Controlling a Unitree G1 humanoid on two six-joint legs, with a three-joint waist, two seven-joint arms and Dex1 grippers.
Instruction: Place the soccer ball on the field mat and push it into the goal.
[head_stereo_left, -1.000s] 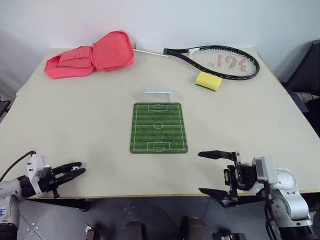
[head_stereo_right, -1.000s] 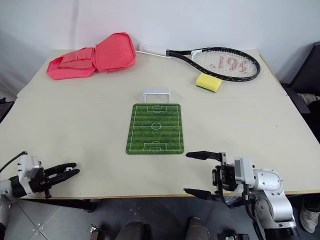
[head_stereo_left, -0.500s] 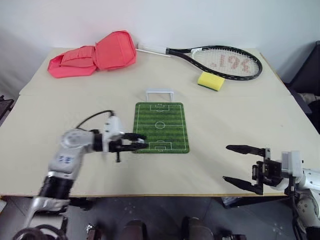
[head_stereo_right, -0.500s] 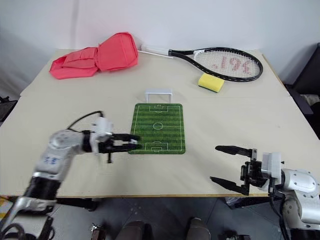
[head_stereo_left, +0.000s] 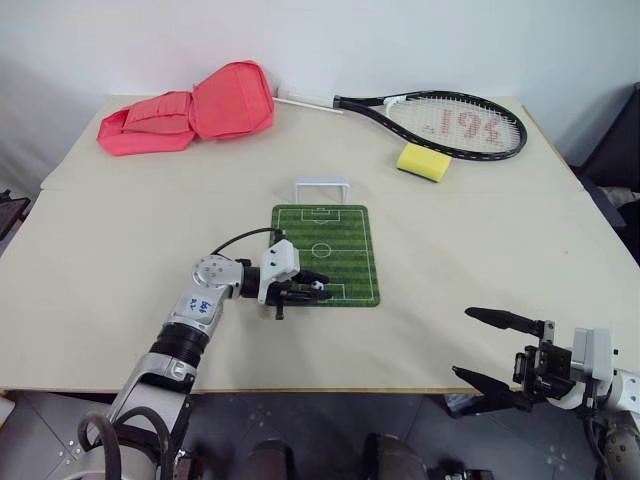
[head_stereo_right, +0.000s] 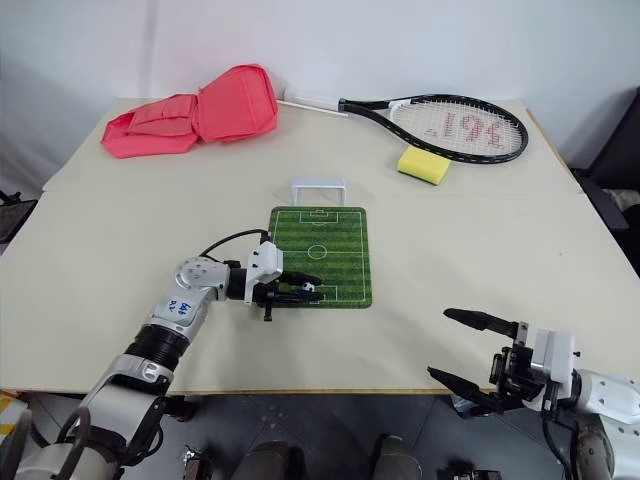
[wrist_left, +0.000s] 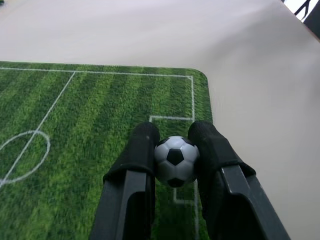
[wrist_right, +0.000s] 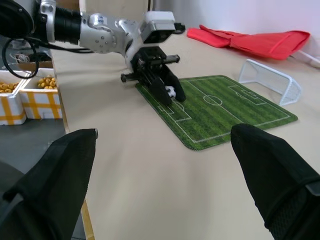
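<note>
Black-and-white soccer ball above green field mat's near penalty box; white goal at far end.

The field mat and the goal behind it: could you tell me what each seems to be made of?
The field mat looks like thin, flexible rubber or foam with a matte printed grass surface; it lies flat with rounded corners. The goal appears to be white plastic or coated wire: thin rigid bars, with what looks like fine netting in the right wrist view. Neither material is certain.
</note>
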